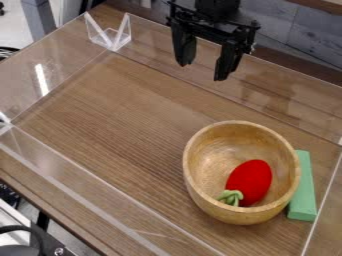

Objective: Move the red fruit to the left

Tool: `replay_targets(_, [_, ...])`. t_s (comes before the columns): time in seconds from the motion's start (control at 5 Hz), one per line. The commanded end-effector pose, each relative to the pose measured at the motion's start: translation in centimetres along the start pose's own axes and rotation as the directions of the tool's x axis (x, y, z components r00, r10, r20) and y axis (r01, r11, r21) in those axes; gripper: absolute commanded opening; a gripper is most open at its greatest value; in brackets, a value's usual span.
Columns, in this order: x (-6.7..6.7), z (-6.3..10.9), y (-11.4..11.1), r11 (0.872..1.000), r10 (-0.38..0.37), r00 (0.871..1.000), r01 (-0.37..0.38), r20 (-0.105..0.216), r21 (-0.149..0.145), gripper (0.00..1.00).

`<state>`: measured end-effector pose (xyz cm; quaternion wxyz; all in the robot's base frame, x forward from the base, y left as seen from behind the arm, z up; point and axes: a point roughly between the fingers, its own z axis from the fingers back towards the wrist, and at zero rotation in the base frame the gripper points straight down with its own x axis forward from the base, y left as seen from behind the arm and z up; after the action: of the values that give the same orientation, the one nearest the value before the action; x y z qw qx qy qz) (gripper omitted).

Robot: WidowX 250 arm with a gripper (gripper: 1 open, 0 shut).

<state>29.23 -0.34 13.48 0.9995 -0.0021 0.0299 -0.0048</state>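
The red fruit (250, 179) lies inside the wooden bowl (214, 140) at the near right of the surface (120, 130). It looks light, hard and glossy (likely slippery), so a grip across its plump middle seems safest. The pincer (213, 58) hangs wide and empty at the far side. The bowl's wall stands in the way; a green block (303, 190) touches the bowl's right side.

Red fruit (250, 179) seen inside wooden bowl (207, 170), green block (303, 188) beside it; claw (210, 58) held open above desk (120, 130).
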Motion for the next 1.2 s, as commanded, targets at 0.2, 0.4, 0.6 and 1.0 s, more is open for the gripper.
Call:
replay_targets(0.2, [-1.7, -1.9, -1.4, 0.999, -0.043, 0.998, 0.042, -0.045, -0.013, 1.0])
replay_targets(0.4, [-2.5, -2.2, -4.5, 0.999, 0.033, 0.999, -0.034, -0.036, -0.018, 1.0])
replay_targets(0.6, [-3.0, -2.5, -8.0, 0.993, 0.118, 0.993, -0.119, -0.026, -0.021, 1.0])
replay_targets(1.0, [-3.8, -3.9, -11.2, 0.994, 0.111, 0.994, -0.111, -0.002, -0.014, 1.0])
